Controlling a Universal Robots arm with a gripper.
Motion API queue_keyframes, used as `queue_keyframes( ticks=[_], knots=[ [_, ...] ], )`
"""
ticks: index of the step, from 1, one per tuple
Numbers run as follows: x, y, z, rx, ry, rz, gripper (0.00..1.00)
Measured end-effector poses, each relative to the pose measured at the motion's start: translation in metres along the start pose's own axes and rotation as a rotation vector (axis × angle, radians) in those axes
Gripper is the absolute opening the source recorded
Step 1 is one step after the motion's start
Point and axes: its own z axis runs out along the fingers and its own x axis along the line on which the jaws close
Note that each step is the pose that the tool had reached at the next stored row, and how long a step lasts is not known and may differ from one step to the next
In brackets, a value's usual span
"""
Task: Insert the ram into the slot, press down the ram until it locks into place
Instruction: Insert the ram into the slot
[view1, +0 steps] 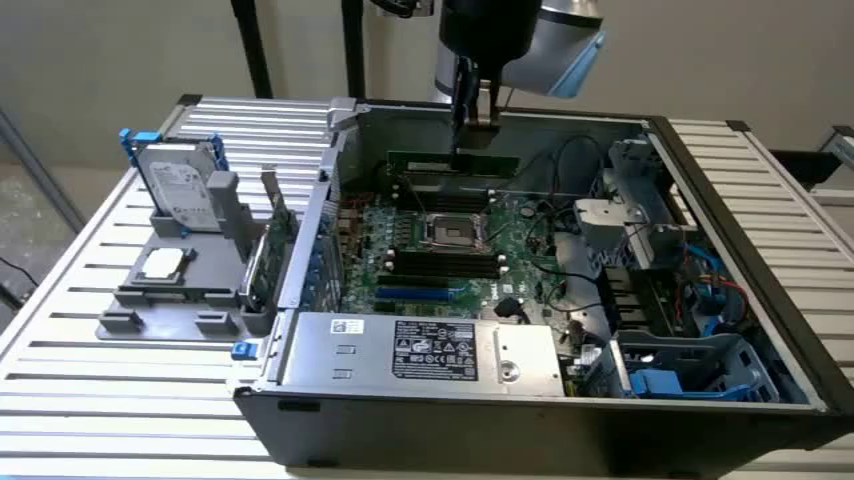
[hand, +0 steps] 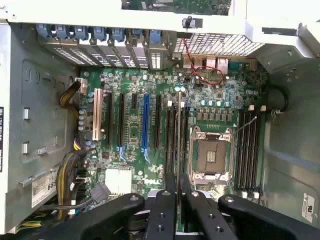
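Green thin circuit-board ram (view1: 451, 162) sits gripped in the closed black end effector (view1: 475, 126), over the long black memory slots (hand: 186, 135) beside the metal-framed CPU socket (hand: 211, 155). Wrist view shows it edge-on; exterior view, its broad face.

Black claw (hand: 179, 192) with screwed links under a silver arm (view1: 541, 55) capped light blue (view1: 587, 58)

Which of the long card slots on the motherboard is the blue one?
The blue slot, flanked by black slots; the other long slots are black, except the beige slot at the row's end.
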Motion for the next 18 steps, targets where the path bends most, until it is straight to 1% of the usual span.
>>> queue_keyframes(
  ticks=[15,18],
  knots=[
    [0.0,0.0,0.0,0.0001,0.0001,0.0,0.14],
    [0.0,-0.0001,0.0027,0.0025,0.0003,0.0,0.14]
  ],
)
